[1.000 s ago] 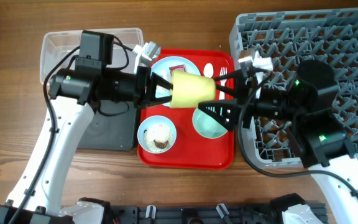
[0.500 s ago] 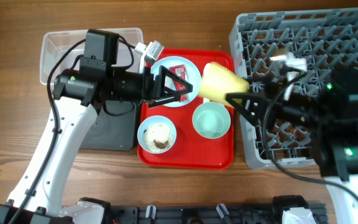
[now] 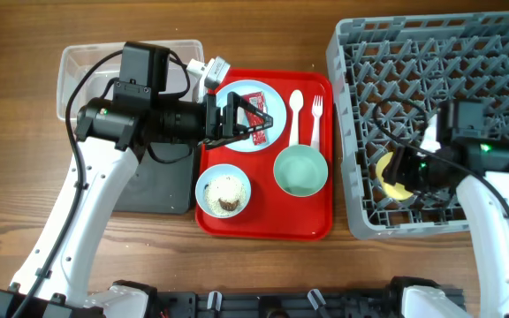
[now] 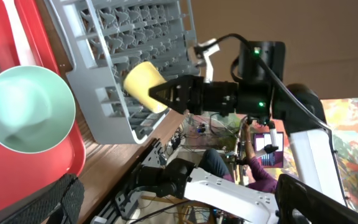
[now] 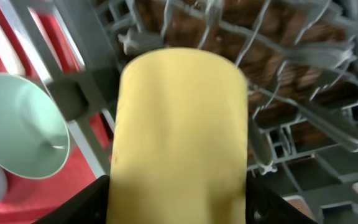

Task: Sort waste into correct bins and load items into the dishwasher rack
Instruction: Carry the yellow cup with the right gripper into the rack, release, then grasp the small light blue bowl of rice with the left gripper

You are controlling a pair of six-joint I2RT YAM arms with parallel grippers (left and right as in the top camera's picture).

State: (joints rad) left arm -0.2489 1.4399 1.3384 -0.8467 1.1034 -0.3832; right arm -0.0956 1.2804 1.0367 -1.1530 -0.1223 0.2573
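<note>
The small yellow cup (image 3: 385, 168) hangs low over the front left part of the grey dishwasher rack (image 3: 449, 53), tilted among the pegs. My right gripper (image 3: 396, 170) is opening around the cup (image 5: 179, 130), one finger (image 5: 95, 202) on each side. My left gripper (image 3: 259, 122) stands open above the pale blue plate (image 3: 232, 95), which carries the red sachet (image 3: 253, 99). A pale blue bowl (image 3: 208, 196) holds a white tissue ball (image 3: 225, 187) and brownish grains. The mint green bowl (image 3: 300, 170), white spoon (image 3: 295, 115) and fork (image 3: 316, 119) lie on the red tray.
The red tray (image 3: 263, 225) sits between the bins and the rack. A clear tub (image 3: 87, 62) stands at the back left, with the black tray (image 3: 153, 190) in front of it, partly under my left arm. Bare wooden table surrounds them.
My left gripper opened and let go of the yellow cup, staying above the plate. My right gripper carried the cup from over the tray to the right and down into the rack.
</note>
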